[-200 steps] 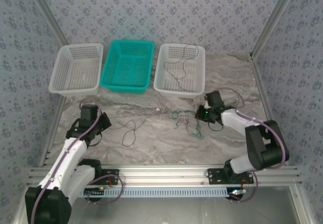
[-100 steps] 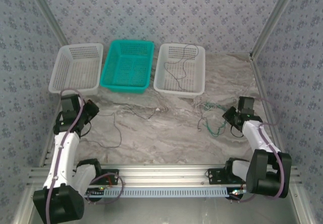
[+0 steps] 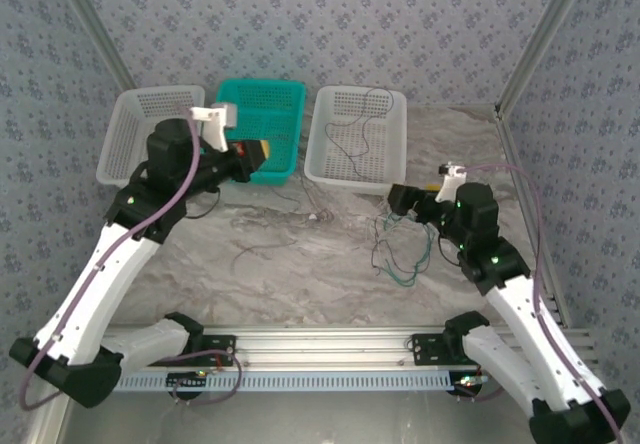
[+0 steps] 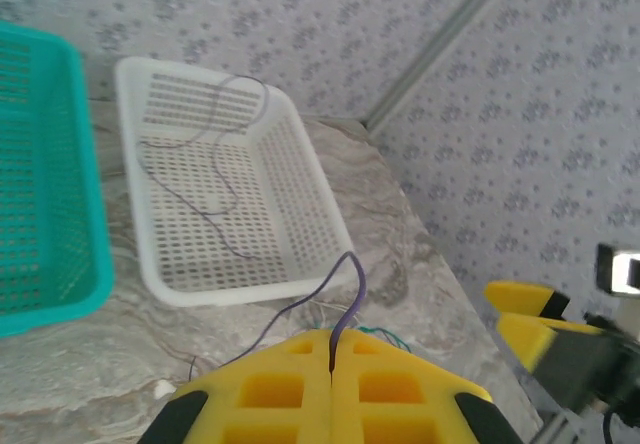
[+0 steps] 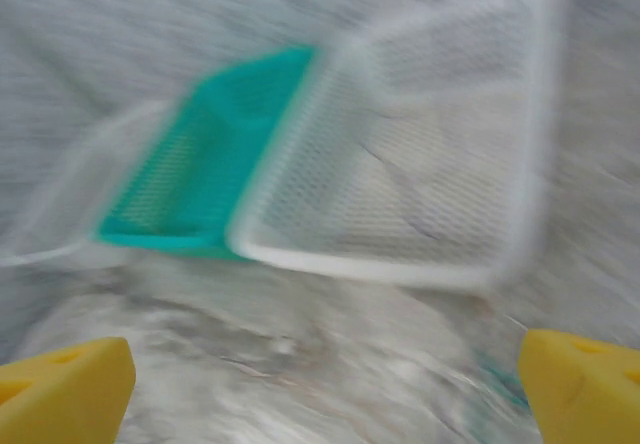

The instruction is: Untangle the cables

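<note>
Cables (image 3: 388,256) on marbled tabletop (image 3: 320,299), patterned walls (image 3: 330,24)

The grey marble-patterned table (image 3: 320,299) carries three rectangular perforated plastic baskets in a row along its far edge:

- a white basket (image 3: 128,154) toward the far-left corner
- a teal basket (image 3: 278,114) at centre
- a second white basket (image 3: 388,154) right of centre

A thin dark wire (image 3: 262,255) lies left of the table centre. A thin green wire (image 3: 397,276) lies loosely looped right of the table centre.

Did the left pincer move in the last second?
Yes. The left pincer, shut on a dark cable, went farther back and rightward, toward the teal basket.
</note>
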Robot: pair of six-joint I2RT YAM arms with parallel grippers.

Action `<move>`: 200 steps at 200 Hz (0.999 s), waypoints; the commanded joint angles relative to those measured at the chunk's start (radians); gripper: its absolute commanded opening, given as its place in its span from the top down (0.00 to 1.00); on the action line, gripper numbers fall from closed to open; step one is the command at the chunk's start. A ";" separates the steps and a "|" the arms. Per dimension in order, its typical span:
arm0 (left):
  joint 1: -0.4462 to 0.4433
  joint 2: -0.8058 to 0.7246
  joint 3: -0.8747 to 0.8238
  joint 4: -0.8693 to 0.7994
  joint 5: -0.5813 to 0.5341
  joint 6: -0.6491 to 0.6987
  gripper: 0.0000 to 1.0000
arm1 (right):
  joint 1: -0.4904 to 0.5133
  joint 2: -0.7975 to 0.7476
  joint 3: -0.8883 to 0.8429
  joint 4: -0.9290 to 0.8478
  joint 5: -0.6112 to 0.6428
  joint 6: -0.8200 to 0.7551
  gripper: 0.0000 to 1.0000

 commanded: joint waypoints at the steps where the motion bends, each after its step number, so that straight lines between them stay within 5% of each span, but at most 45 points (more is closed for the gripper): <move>1: -0.071 0.048 0.076 -0.008 -0.078 0.046 1.00 | 0.164 0.053 0.008 0.304 -0.134 -0.192 0.00; 29: -0.136 0.114 0.147 -0.006 -0.137 0.062 1.00 | 0.324 0.234 0.119 0.364 -0.192 -0.340 0.00; 62: -0.180 0.158 0.198 0.009 -0.135 0.064 1.00 | 0.372 0.450 0.206 0.416 -0.151 -0.418 0.05; 72: -0.184 0.165 0.207 0.009 -0.133 0.062 1.00 | 0.371 0.497 0.233 0.418 -0.125 -0.416 0.26; 79: -0.185 0.166 0.209 0.007 -0.133 0.063 1.00 | 0.364 0.526 0.263 0.405 -0.116 -0.405 0.69; 86: -0.185 0.163 0.208 0.004 -0.139 0.066 1.00 | 0.354 0.540 0.289 0.383 -0.120 -0.390 1.00; 117: -0.184 0.134 0.180 -0.001 -0.185 0.096 0.99 | 0.342 0.523 0.357 0.368 -0.159 -0.358 1.00; 162: -0.185 -0.003 0.038 0.135 -0.119 0.109 0.50 | 0.284 0.574 0.652 0.183 -0.211 -0.362 1.00; 200: -0.185 -0.176 -0.078 0.195 -0.166 0.136 0.30 | 0.198 0.672 0.879 0.165 -0.221 -0.345 1.00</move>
